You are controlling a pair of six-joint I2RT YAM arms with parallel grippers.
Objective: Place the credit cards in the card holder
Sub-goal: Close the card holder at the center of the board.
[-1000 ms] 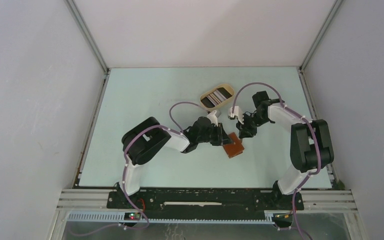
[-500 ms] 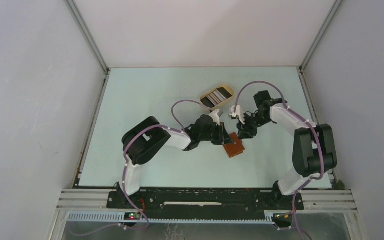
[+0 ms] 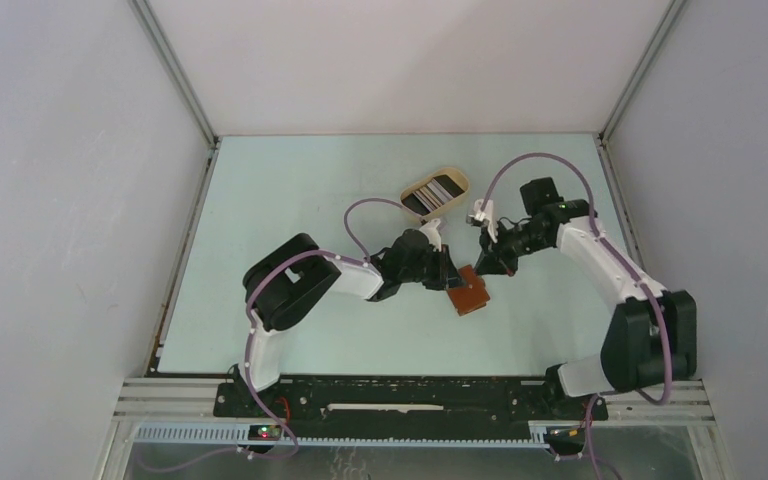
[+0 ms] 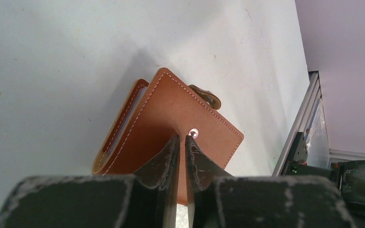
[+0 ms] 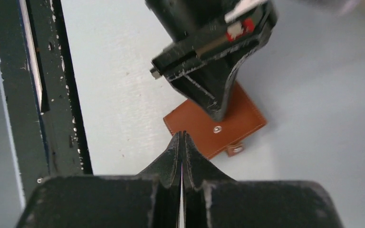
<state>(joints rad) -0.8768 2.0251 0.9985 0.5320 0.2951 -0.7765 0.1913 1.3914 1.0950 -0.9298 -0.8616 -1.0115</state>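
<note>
The card holder [image 3: 470,295] is a folded reddish-brown leather wallet lying flat on the table, its small tab [image 5: 236,149] sticking out loose. My left gripper [image 4: 181,137] points down on its top cover beside the snap stud, jaws almost together with nothing between them. My right gripper [image 5: 181,135] is shut and empty, its tips high over the wallet's [image 5: 242,121] far corner, facing the left gripper [image 5: 217,113]. In the top view the left gripper [image 3: 452,272] and right gripper [image 3: 483,264] meet over the wallet. Credit cards [image 3: 433,193], dark and pale, lie in the tray.
A beige oval tray [image 3: 457,178] stands just behind the two grippers. The black base rail [image 5: 57,85] and the table's near edge run well in front of the wallet. White walls enclose the table on three sides.
My right gripper has closed and its arm's elbow has swung out to the right. The left jaws have narrowed on the wallet's cover. The wallet has stayed in place.
</note>
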